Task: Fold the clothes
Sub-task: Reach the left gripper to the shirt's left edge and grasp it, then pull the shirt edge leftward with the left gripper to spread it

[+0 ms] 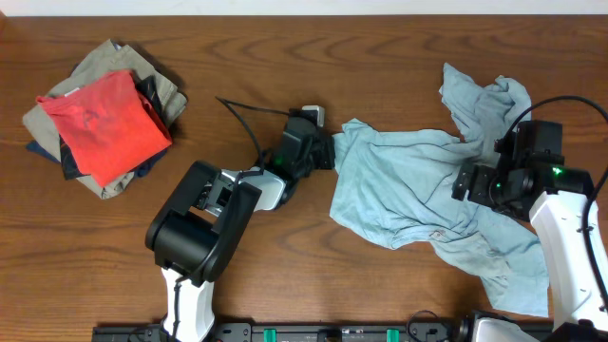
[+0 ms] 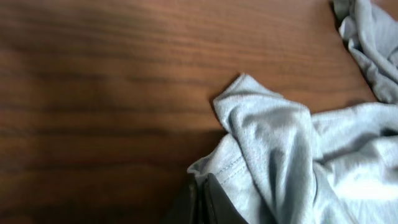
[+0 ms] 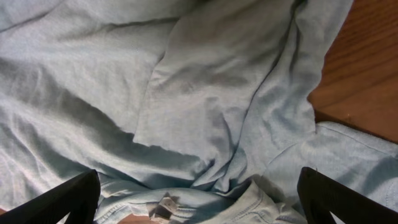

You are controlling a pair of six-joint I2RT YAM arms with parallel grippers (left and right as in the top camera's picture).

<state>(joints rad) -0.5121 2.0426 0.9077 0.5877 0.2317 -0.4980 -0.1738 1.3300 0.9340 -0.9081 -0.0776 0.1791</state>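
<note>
A light blue T-shirt (image 1: 418,180) lies crumpled on the right half of the wooden table. My left gripper (image 1: 326,152) is at its left edge, shut on a fold of the shirt; the left wrist view shows the closed jaws (image 2: 202,199) pinching the blue hem (image 2: 273,155). My right gripper (image 1: 480,185) hovers over the shirt's right part, open and empty. In the right wrist view its fingers (image 3: 199,199) spread wide above the collar and label (image 3: 165,205).
A pile of clothes with a red garment (image 1: 104,119) on top sits at the back left. A black cable (image 1: 252,114) loops from the left arm above the table. Bare wood lies between the pile and the shirt.
</note>
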